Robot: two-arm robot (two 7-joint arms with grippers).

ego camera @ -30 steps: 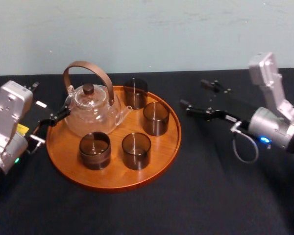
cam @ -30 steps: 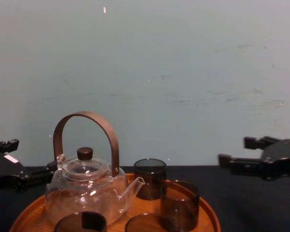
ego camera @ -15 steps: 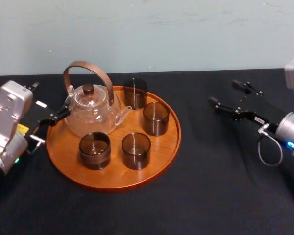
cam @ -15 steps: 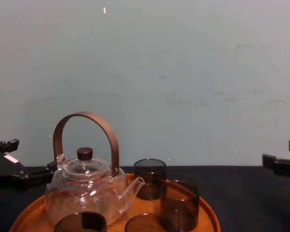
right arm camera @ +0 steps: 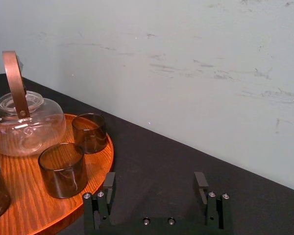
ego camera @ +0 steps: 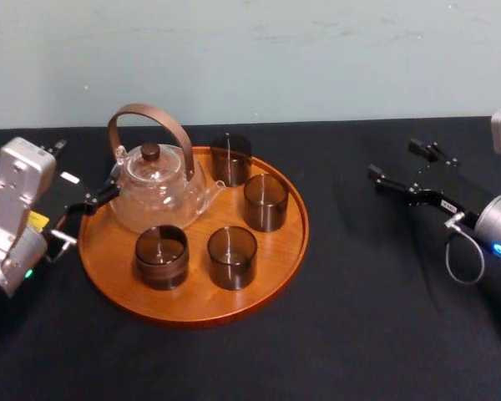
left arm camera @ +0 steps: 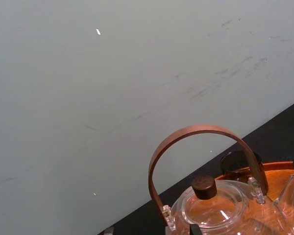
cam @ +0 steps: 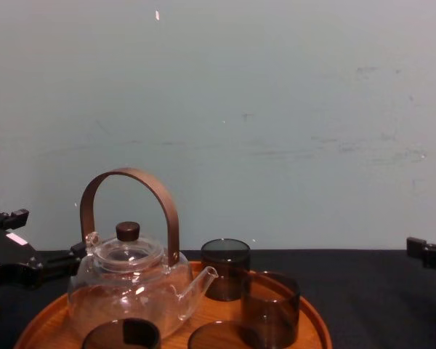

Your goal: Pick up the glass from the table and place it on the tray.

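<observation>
We look down on a matte black tabletop (ego camera: 359,317) against a pale blue-green wall (ego camera: 317,58). A large round orange-brown wooden tray (ego camera: 192,292) with a low rim sits left of centre in the head view.

Four dark glasses (ego camera: 265,202) stand upright on the tray, none of them held. One is at the back, one is on the right side, and two are side by side along the front. A clear glass teapot (ego camera: 154,188) with a brown arched handle and a dark knob on its lid stands on the back left of the tray. Its spout points toward the glasses.

The left gripper (ego camera: 79,174) hangs at the left edge of the head view, just beside the tray. Its fingers are apart, and one fingertip lies close to the teapot's side. We cannot tell whether it touches the teapot.

The right gripper (ego camera: 398,160) is at the far right of the head view, over bare tabletop and well apart from the tray. It points toward the tray. In the right wrist view the right gripper (right arm camera: 154,188) has its two black fingers spread wide with nothing between them, and the tray's rim lies to the lower left.
</observation>
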